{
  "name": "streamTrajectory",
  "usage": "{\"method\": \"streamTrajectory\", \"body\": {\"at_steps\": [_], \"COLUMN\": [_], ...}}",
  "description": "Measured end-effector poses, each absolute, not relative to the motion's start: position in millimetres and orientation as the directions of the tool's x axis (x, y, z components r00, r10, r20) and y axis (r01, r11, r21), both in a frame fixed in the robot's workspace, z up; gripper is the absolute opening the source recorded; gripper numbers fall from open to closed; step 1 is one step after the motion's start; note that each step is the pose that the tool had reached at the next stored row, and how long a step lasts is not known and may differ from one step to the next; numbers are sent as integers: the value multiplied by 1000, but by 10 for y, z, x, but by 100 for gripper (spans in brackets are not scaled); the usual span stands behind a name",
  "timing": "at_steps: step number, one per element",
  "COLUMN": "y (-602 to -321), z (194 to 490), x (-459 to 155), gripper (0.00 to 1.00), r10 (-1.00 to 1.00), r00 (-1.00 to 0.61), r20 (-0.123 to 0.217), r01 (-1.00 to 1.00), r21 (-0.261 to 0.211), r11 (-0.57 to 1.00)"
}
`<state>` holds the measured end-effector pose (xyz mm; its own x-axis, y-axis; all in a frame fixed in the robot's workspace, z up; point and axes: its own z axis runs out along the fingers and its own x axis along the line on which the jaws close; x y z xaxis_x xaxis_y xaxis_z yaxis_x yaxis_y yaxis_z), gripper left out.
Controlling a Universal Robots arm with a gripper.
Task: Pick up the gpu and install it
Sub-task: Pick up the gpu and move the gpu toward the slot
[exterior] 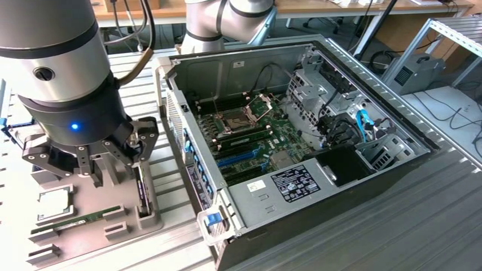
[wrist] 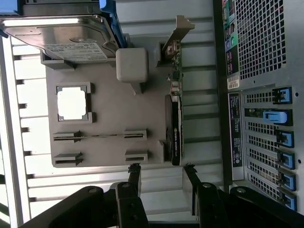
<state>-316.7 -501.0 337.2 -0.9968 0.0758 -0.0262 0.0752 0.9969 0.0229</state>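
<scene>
Grey holder (wrist: 109, 114) keeps gpu (wrist: 175, 121) standing on edge, at side nearest open PC case (exterior: 260, 195), so thin card can be pinched. Gripper (wrist: 161, 167) spread wide, empty, hovers just short of gpu, lined up w/ it.

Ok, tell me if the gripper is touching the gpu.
Apart. In the wrist view the gripper is open, with its fingertips short of the gpu and a gap beside each.

Beneath gripper (wrist: 161, 167): matt grey plastic tray (wrist: 109, 114); gpu (wrist: 175, 135), glossy black cooler, bare metal bracket; hard drive (wrist: 61, 33), polished metal.
</scene>
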Motion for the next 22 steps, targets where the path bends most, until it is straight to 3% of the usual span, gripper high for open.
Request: {"method": "streamTrajectory", "body": {"at_steps": [22], "y": [-4980], "z": [3349], "x": [-3100], "gripper": [48], "r10": [76], "r00": [-997], "r20": [-26], "r01": [75], "r21": [23], "r11": [997]}}
